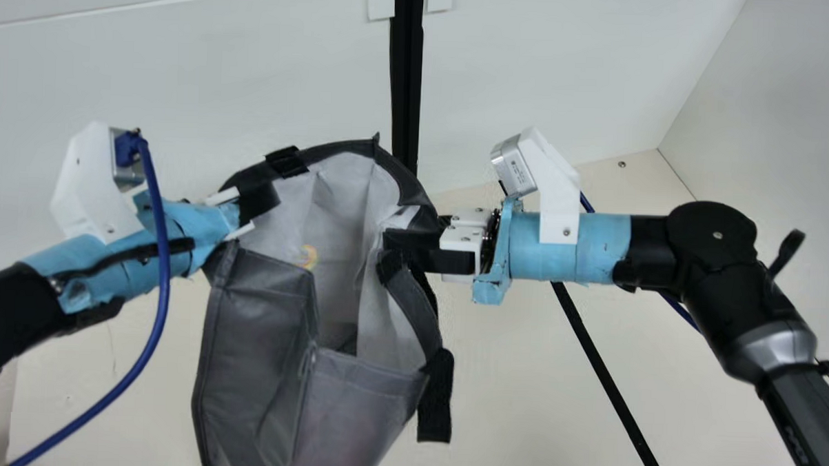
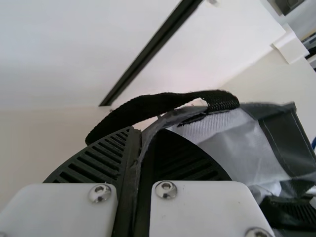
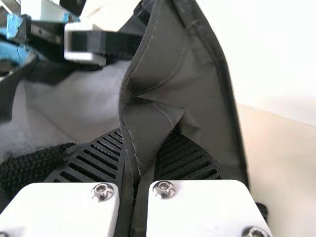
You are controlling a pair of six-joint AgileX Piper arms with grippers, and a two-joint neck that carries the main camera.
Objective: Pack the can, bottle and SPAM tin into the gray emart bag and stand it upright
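The gray bag (image 1: 259,345) hangs between my two arms in the main view, its mouth spread and its pale lining showing. My left gripper (image 1: 253,200) is shut on the rim at the bag's left; in the left wrist view the left gripper (image 2: 138,163) pinches the bag's edge (image 2: 168,118) beside a black strap. At the opposite side my right gripper (image 1: 414,243) holds the rim; in the right wrist view the right gripper (image 3: 143,163) is shut on a folded part of the gray bag (image 3: 153,118). The bag's bottom is cut off by the main view's lower edge.
A black handle strap (image 1: 412,302) dangles at the bag's right side. The cream table (image 1: 519,402) lies beneath, with pale walls (image 1: 186,66) behind. A black post (image 1: 406,74) stands behind the bag, and a blue cable (image 1: 163,279) loops from the left wrist.
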